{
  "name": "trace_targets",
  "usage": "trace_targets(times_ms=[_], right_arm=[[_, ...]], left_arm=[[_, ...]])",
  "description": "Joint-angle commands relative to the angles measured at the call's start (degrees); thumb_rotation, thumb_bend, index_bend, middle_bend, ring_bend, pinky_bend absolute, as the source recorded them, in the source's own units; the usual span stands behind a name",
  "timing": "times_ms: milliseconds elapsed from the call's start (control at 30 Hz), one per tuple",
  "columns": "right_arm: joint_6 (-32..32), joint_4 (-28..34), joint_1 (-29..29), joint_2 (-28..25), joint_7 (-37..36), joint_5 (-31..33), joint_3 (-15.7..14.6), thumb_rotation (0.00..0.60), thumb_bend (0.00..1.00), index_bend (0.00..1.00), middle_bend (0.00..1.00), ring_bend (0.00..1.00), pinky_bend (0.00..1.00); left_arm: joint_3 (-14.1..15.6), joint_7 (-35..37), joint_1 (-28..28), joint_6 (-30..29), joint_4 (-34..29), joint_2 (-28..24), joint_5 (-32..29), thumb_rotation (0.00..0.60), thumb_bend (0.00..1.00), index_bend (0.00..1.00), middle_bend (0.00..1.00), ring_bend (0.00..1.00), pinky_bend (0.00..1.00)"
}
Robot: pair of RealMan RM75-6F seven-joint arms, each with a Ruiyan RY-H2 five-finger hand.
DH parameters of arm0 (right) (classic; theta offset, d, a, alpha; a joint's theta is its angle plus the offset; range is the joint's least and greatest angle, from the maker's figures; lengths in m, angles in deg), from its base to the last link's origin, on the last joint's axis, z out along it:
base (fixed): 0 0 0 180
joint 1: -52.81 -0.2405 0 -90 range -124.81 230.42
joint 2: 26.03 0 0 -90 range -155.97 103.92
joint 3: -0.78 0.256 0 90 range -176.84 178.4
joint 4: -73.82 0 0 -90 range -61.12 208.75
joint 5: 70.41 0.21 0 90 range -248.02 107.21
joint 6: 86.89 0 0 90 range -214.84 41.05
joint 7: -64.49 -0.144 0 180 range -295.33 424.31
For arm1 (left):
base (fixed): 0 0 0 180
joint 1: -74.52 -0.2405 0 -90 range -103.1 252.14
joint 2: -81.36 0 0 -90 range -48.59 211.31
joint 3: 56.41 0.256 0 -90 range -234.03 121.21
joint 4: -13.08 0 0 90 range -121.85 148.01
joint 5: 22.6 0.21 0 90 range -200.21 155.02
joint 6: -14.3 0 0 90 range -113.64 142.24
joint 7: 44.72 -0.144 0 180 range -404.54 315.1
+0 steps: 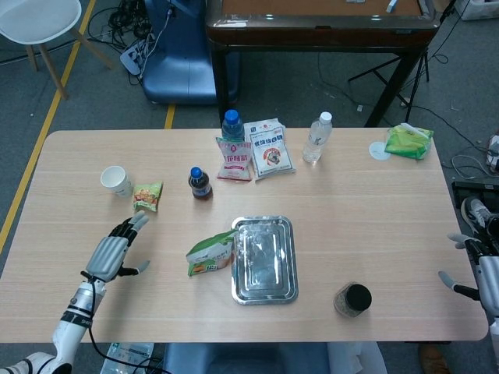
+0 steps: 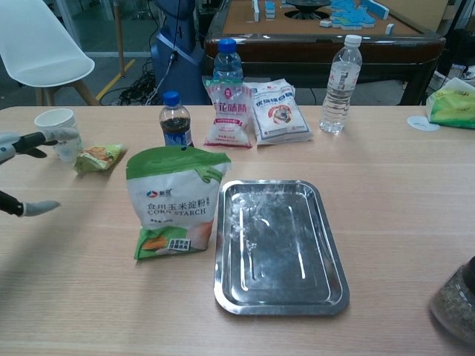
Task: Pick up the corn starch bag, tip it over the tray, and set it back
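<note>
The corn starch bag [image 1: 211,253] [image 2: 175,202], white with a green top, stands upright on the table, touching the left rim of the metal tray [image 1: 264,259] [image 2: 278,245]. My left hand [image 1: 113,249] [image 2: 26,174] is open and empty, well to the left of the bag, fingers spread above the table. My right hand [image 1: 472,262] shows only at the far right edge of the head view, off the table, fingers apart with nothing in them.
At the back stand a dark drink bottle [image 1: 200,184], a blue-capped bottle [image 1: 231,125], two white packets [image 1: 268,148] and a clear water bottle [image 1: 316,137]. A paper cup [image 1: 116,181] and snack packet [image 1: 147,195] lie left. A dark-lidded jar [image 1: 352,300] sits front right.
</note>
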Motion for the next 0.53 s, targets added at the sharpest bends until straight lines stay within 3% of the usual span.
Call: trace_targets(times_ms=[33,300,533], right_arm=[[0.86,-0.56,-0.77,0.19,-0.91,-1.54,-0.73,0.6,0.07,0.31,0.41,0.23,0.21],[2.01,-1.86,-2.48,0.67,-2.8,-6.21,-2.61,0.6,0.08,0.31,0.41,0.23,0.21],[1.29,-2.61,-2.96,1.06,-3.74,-8.21,-3.26,0.6,0.09,0.31,0.42,0.23,0.21]], left_arm=[[-0.18,-3.43,-4.87,-5.64,-2.98,-2.76,-1.99,0.6,0.25,0.0,0.0,0.0,0.09],[1.01,-12.7,-11.73,-13.38,-10.91,-7.31,-3.74,0.6,0.25,0.0,0.0,0.0,0.09],[2.17,-15.94,-16.02,-17.82,-16.9,-9.86,-2.66,0.6,0.25,0.0,0.0,0.0,0.09]])
